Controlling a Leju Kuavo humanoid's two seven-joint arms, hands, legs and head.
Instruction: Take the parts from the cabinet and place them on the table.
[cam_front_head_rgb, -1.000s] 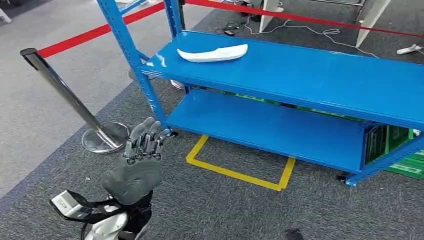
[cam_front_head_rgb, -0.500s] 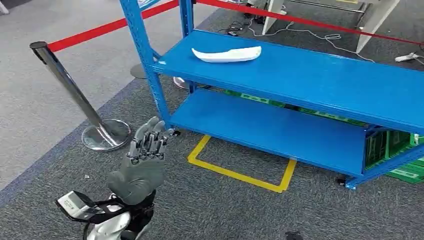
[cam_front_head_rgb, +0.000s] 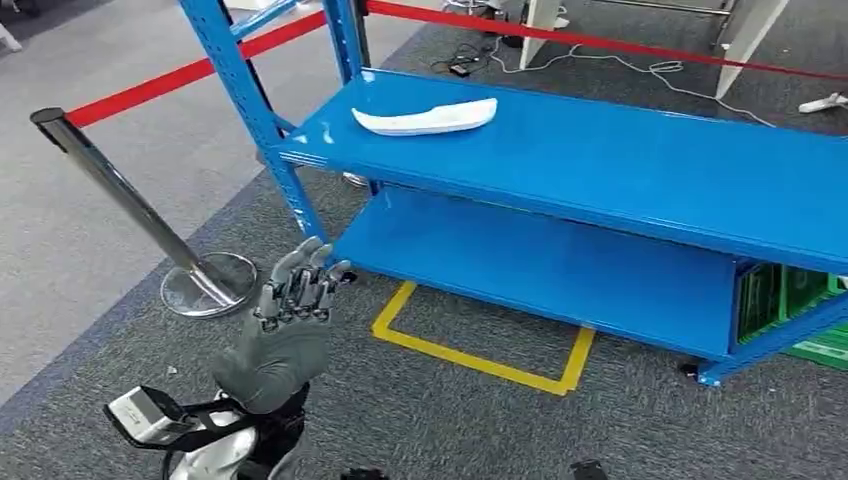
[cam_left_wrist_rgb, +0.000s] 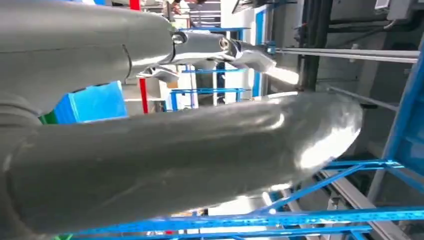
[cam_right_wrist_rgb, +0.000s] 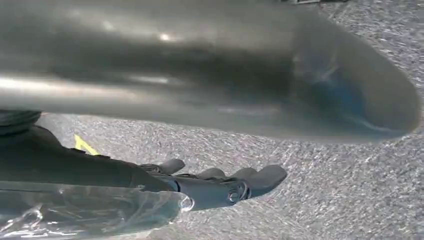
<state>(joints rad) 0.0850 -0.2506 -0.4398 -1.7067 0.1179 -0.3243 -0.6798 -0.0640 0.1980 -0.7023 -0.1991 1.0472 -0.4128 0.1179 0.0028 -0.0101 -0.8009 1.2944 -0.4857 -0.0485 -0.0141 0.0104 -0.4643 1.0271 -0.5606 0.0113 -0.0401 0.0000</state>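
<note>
Head view: the white part (cam_front_head_rgb: 424, 116) lies flat on the upper shelf of the blue cabinet (cam_front_head_rgb: 620, 170), near its left post and well apart from the robot. The left hand (cam_front_head_rgb: 285, 325) is raised low in the foreground, holding nothing, its fingers extended and apart. A chrome stanchion (cam_front_head_rgb: 130, 205) with red tape stands to the left, and a yellow floor outline (cam_front_head_rgb: 480, 345) sits below the lower shelf.

Left wrist view: the thick grey thumb (cam_left_wrist_rgb: 190, 150) and darker fingers (cam_left_wrist_rgb: 220, 50) are spread, with blue racking behind.

Right wrist view: the right hand (cam_right_wrist_rgb: 220, 187) hangs over grey carpet, fingers extended, holding nothing.

The part looks like a thin, curved, rigid moulded shell, probably light and a little slick; a grasp across its thicker middle seems safest
</note>
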